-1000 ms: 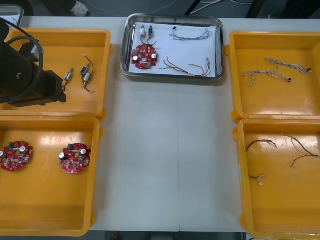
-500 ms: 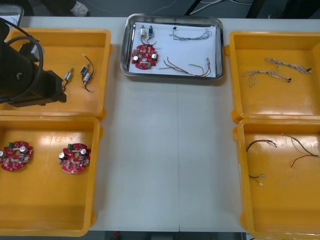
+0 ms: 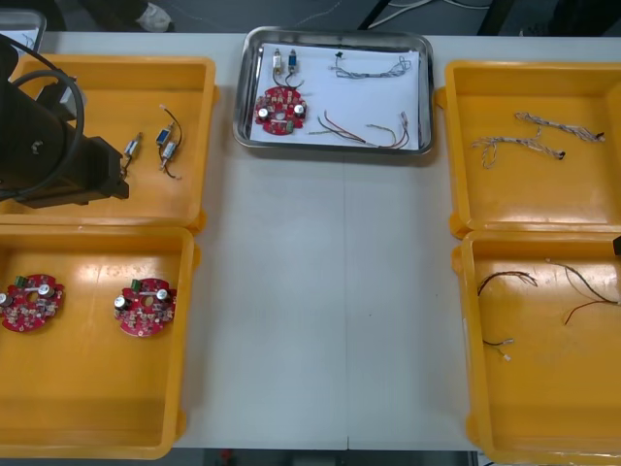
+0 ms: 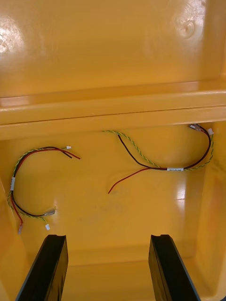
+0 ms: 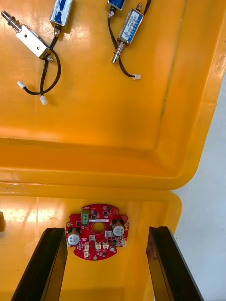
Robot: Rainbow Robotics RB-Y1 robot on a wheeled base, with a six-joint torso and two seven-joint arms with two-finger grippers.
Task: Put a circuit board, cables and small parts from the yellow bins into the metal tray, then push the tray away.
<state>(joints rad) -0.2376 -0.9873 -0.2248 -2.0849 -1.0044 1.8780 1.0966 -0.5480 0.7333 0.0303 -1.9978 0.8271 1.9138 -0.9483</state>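
circuit board [image 5: 98,231]: chilling in a yellow bin [image 5: 155,218]
left gripper [image 5: 106,229]: spread wide, either side of the circuit board
small metal parts [image 5: 126,28]: bin beyond the circuit board

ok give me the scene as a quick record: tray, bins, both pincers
metal tray: far middle of table; holds circuit board, small metal parts, cables
far left bin: more small metal parts
near left bin: two circuit boards
far right bin: twisted cables
near right bin: red and yellow cables
left pincer: open, above the left bins, one board just beyond its fingers
right pincer: open, above the near right bin, cables beyond its fingers
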